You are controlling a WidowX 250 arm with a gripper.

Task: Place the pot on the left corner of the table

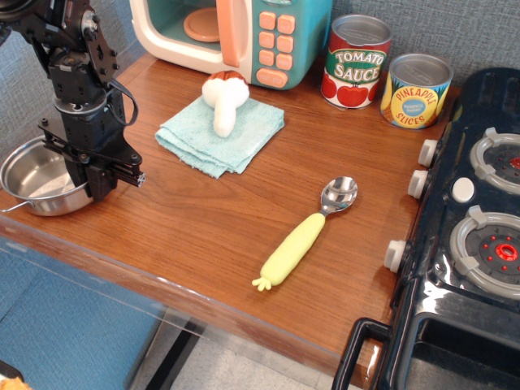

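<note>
The shiny steel pot (32, 175) sits on the brown wooden table (203, 215) at its front left corner, close to the edge, with one wire handle pointing over the front-left edge. My black gripper (85, 180) reaches down onto the pot's right rim and appears shut on it. The fingers show below the gripper body.
A teal cloth (219, 134) with a white mushroom toy (225, 101) lies mid-table. A yellow-handled spoon (305, 236) lies to the right. A tomato sauce can (356, 61), a pineapple can (416, 89) and a toy microwave (236, 32) stand at the back. A dark toy stove (471, 236) is on the right.
</note>
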